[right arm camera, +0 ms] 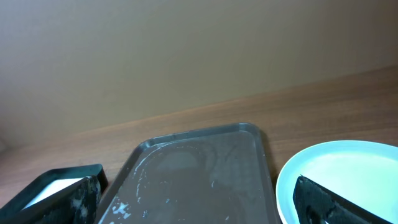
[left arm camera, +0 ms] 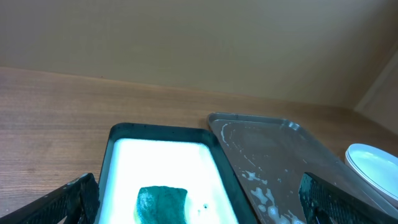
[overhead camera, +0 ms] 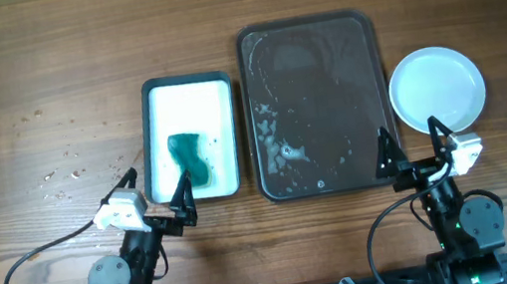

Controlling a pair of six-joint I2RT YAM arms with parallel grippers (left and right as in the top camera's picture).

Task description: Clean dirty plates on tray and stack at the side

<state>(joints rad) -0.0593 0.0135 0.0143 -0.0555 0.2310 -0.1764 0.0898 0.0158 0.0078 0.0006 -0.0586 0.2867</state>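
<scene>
White plates [overhead camera: 437,89] sit stacked on the bare wood tabletop [overhead camera: 22,76] just beside the right edge of the dark tray [overhead camera: 324,71], clear of its rim. From overhead only the top plate shows, plain and glossy with no smear visible. The left wrist view catches layered rims at the stack's edge, though the number of plates cannot be told.

The tray lies lengthwise at the centre of the table and holds no plate. Its surface is wet, with white foam flecks [overhead camera: 277,149] gathered along its left side and near corner.

Just left of the tray, and apart from it, stands a dark-rimmed, white-lined tub [overhead camera: 184,79]. A teal-green sponge [overhead camera: 191,158] lies in the tub's near half.

The right gripper [overhead camera: 412,143] hangs at the tray's near right corner, between tray and plates, with its fingers spread wide and nothing between them. The left gripper [overhead camera: 158,188] hangs at the tub's near left corner, its fingers likewise spread wide and empty, one tip over the tub by the sponge, the other over bare table.

Pale droplets [overhead camera: 62,176] speckle the wood well to the left of the tub
</scene>
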